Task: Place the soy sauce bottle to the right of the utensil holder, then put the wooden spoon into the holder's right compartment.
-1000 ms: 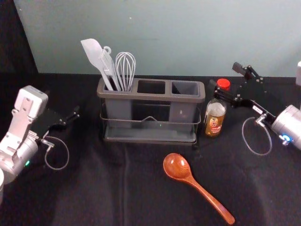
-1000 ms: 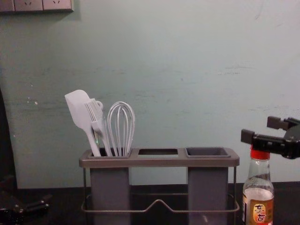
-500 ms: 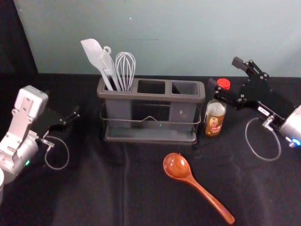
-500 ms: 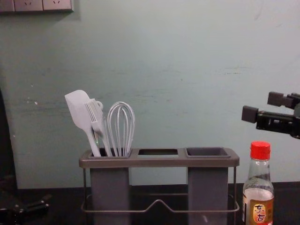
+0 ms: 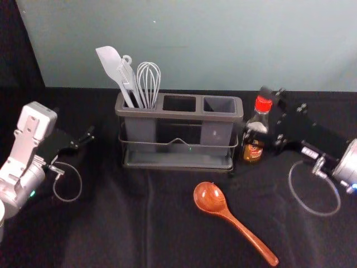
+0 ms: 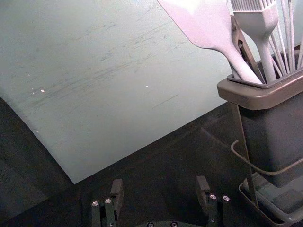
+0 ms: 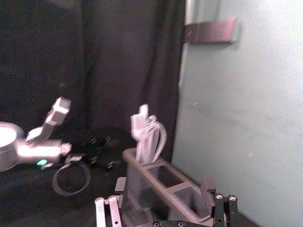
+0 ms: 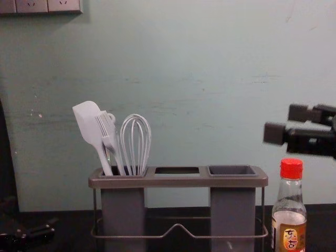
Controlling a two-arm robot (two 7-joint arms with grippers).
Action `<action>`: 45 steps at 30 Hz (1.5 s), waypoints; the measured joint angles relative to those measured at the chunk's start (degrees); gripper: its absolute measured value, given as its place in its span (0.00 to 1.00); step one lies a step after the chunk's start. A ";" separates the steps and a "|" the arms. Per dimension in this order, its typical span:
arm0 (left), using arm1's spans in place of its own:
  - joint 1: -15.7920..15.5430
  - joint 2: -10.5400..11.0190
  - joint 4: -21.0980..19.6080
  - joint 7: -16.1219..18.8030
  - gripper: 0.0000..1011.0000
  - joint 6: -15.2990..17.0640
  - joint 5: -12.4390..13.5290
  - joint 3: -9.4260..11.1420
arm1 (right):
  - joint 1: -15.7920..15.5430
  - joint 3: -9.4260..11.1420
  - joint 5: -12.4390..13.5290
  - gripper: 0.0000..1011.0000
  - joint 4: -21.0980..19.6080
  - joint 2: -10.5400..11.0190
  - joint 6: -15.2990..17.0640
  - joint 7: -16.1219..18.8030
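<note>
Black cloth [image 5: 111, 223] lay beneath the utensil holder [image 5: 178, 115]. Off its left side, the left gripper [image 5: 82, 134] was parked, fingers apart; the right gripper [image 5: 258, 114] hung, fingers spread, above the soy sauce bottle [image 8: 289, 215]. Nearer, the wooden spoon [image 5: 227, 214] slanted, bowl toward the holder, handle running near and right. Upright, that bottle stood just right of the holder.
</note>
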 joint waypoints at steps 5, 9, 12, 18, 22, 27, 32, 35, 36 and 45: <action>0.00 0.00 0.00 0.00 0.99 0.00 0.00 0.00 | -0.60 -2.49 -0.77 0.99 -3.34 1.56 4.57 -1.46; 0.00 0.00 0.00 0.00 0.99 0.00 0.00 0.00 | -0.56 -4.35 -0.82 0.99 -4.57 1.74 8.72 -3.28; 0.00 0.00 0.00 0.00 0.99 0.00 0.00 0.00 | -0.09 -5.89 -1.13 0.99 -5.35 1.74 12.53 -5.11; 0.00 0.00 0.00 0.00 0.99 0.00 0.00 0.00 | 2.25 -9.08 -2.08 0.99 -6.39 1.27 23.32 -9.47; 0.00 0.00 0.00 0.00 0.99 0.00 0.00 0.00 | 4.44 -10.90 -1.30 0.99 -6.12 0.08 31.06 -11.55; 0.00 0.00 0.00 0.00 0.99 0.00 0.00 0.00 | 7.09 -13.32 -0.95 0.99 -4.40 -1.80 38.00 -13.76; 0.00 0.00 0.00 0.00 0.99 0.00 0.00 0.00 | 8.37 -14.57 -0.72 0.99 -2.42 -3.51 41.99 -15.46; 0.00 0.00 0.00 0.00 0.99 0.00 0.00 -0.01 | 9.05 -15.46 -0.84 0.99 -1.31 -4.30 43.65 -15.93; 0.00 0.00 0.00 0.00 0.99 0.00 0.00 0.00 | 9.20 -15.70 -0.91 0.99 -1.04 -4.47 44.00 -15.99; 0.00 0.00 0.00 0.00 0.99 0.00 0.00 0.00 | 9.54 -16.79 -2.45 0.99 1.41 -6.11 46.61 -17.23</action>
